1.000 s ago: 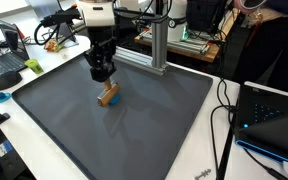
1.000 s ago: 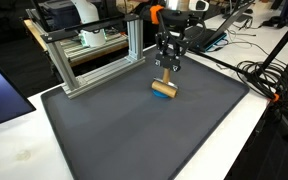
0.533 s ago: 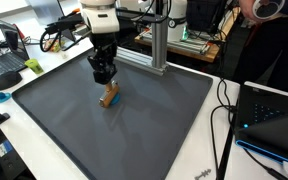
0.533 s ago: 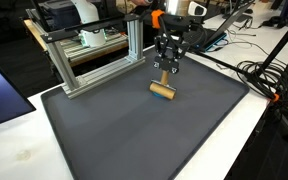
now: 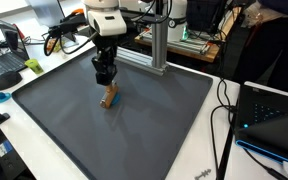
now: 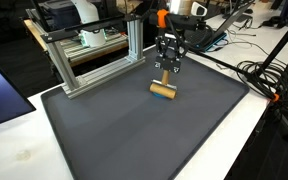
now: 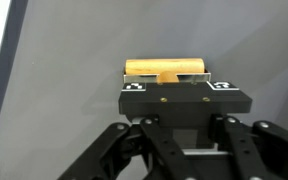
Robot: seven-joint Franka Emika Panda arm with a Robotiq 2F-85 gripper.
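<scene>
A small T-shaped wooden piece, a light cylinder (image 5: pixel 108 98) (image 6: pixel 164 92) on a thin stem (image 6: pixel 167 77), stands on or just above the dark grey mat (image 5: pixel 154 120) (image 6: pixel 134 130); I cannot tell whether it touches. My gripper (image 5: pixel 104 78) (image 6: pixel 167 68) hangs straight above it, pointing down, shut on the stem. In the wrist view the cylinder (image 7: pixel 164 67) lies crosswise just beyond the black gripper body, and the short stem (image 7: pixel 169 77) runs back under it. The fingertips are hidden there.
An aluminium frame (image 5: pixel 156 50) (image 6: pixel 94 60) stands at the mat's back edge, close to the arm. The white table rim (image 5: pixel 199 165) surrounds the mat. Laptops (image 5: pixel 4 62) (image 5: pixel 274 115), cables (image 6: pixel 259 75) and a person (image 5: pixel 259 40) lie outside it.
The wrist and gripper have shifted slightly and lowered a touch over the last second. The wooden piece stays at almost the same spot, still gripped.
</scene>
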